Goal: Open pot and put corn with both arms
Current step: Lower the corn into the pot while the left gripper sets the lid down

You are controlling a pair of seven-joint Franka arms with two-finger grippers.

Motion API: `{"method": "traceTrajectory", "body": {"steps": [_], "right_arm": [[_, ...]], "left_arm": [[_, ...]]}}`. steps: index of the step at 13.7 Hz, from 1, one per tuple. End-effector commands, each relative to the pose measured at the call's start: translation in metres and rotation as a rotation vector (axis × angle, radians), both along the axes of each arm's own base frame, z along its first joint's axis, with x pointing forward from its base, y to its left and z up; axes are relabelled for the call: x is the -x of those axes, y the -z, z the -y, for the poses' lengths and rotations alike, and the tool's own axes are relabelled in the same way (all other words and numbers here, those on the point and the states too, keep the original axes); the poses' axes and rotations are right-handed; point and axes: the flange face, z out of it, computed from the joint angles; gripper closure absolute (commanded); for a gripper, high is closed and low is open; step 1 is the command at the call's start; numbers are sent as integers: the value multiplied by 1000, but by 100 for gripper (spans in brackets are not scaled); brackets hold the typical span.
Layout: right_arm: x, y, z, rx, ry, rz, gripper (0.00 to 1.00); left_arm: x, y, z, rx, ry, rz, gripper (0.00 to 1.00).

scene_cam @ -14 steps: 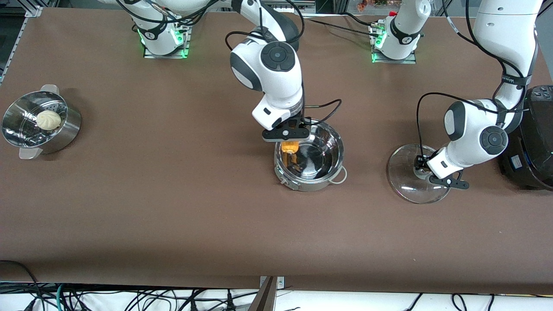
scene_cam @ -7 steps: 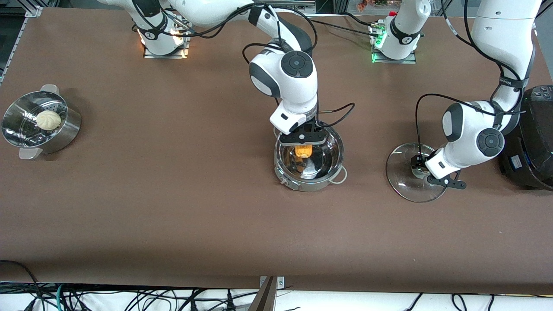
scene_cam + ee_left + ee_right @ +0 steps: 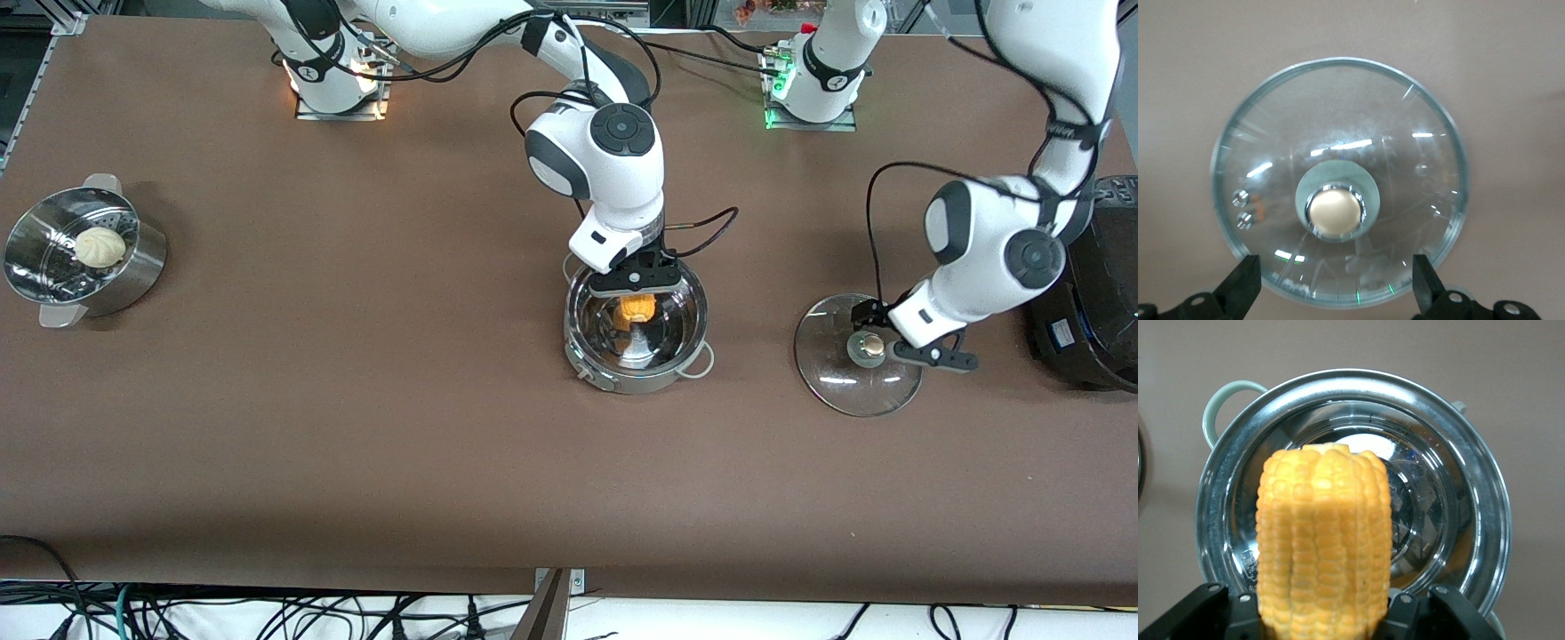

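Observation:
The shiny steel pot (image 3: 637, 357) stands open at the middle of the table; it also shows in the right wrist view (image 3: 1225, 513). My right gripper (image 3: 637, 286) is shut on the yellow corn (image 3: 637, 308) and holds it upright over the pot's inside; the corn (image 3: 1323, 540) fills the right wrist view. The glass lid (image 3: 836, 382) with its brass knob (image 3: 868, 345) lies flat on the table toward the left arm's end. My left gripper (image 3: 898, 342) is open and empty just above the lid. In the left wrist view the lid (image 3: 1405, 133) and knob (image 3: 1334, 211) lie between the fingers (image 3: 1241, 287).
A perforated steel steamer bowl (image 3: 133, 267) with a white bun (image 3: 99, 246) stands at the right arm's end. A big black cooker (image 3: 1098, 293) stands at the left arm's end, close to the left arm. Brown table stretches toward the front camera.
My right gripper moved with the corn from the pot's rim to over its middle. My left gripper let go of the lid's knob and rose off it.

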Motion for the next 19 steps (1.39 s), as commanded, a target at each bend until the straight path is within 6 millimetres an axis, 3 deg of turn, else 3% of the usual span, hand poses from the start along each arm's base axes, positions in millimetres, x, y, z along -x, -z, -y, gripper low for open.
{"method": "traceTrajectory", "body": {"steps": [1,5,9,11,12,13,14,15,17,19], "right_arm": [[-2,-3,-5,1,-3,30,83],[1,6,-12,3,-46,63,82],[4,32,-17,8,-58,61,82],[3,49,-17,14,-62,62,80],[3,56,-17,22,-68,67,72],[2,57,-17,29,-74,75,50],[2,58,-16,40,-79,82,13],[2,58,-16,49,-86,89,0],[3,56,-16,52,-85,84,0],[3,54,-16,49,-85,86,0]], "left_arm": [[27,-77,-3,14,4,89,0],[57,-177,-3,27,1,115,0],[56,-279,-12,-30,15,65,0],[59,-303,-8,-42,13,15,0],[58,-311,-5,-45,15,-7,0],[58,-328,-5,-47,9,-11,0],[52,-331,-2,-48,2,-30,0],[48,-338,7,-53,-26,-44,0],[43,-339,25,-64,-119,-74,0],[43,-340,26,-64,-132,-71,0]]}}
